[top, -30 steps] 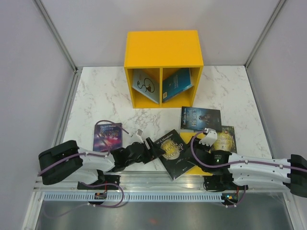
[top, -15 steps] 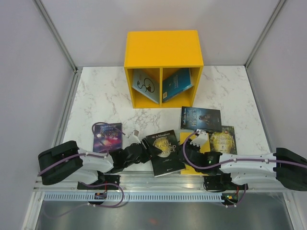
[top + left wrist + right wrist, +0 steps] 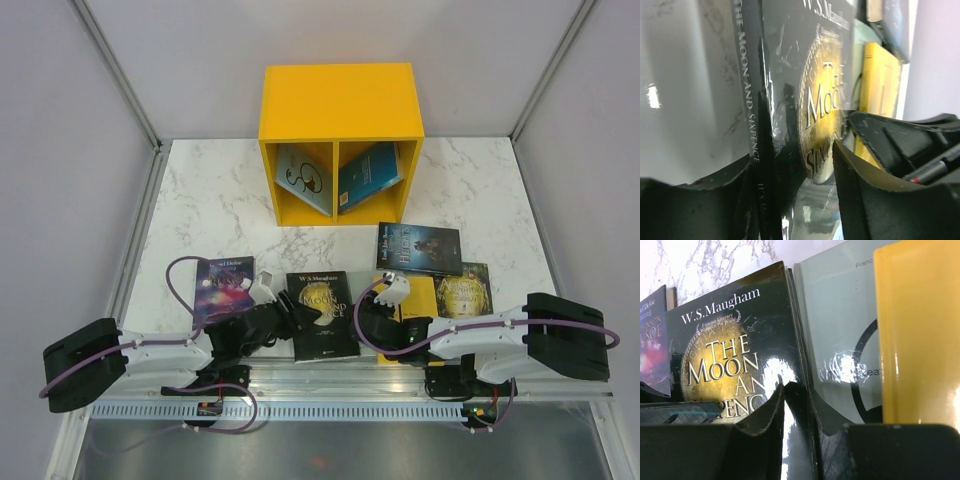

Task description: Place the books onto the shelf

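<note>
Found the marble counter (image 3: 200, 190) carrying everything, with the yellow shelf (image 3: 340, 100) at its far end, openings turned toward the arms for easy loading. Counted two books already inside, one per compartment: a light blue book (image 3: 303, 180) left of the divider and a teal book (image 3: 368, 175) right of it. Both leaned on the walls, likely for lack of neighbours. Saw the rest lying flat near the front: a purple book (image 3: 225, 285), a dark book (image 3: 418, 248), a green-gold book (image 3: 467, 290), and a yellow book (image 3: 915, 340) apparently on a pale book (image 3: 840, 340). Judged the black Moon and Sixpence paperback (image 3: 322, 318), flat in the middle, as the one in hand. Noted the right end effector (image 3: 796, 395) narrowed onto its fore edge, pinching it. Noted the left end effector (image 3: 790, 165) half wide astride the spine; could not tell whether gripping yet. Took this two-sided hold as a way to stop a thin book from sliding.
</note>
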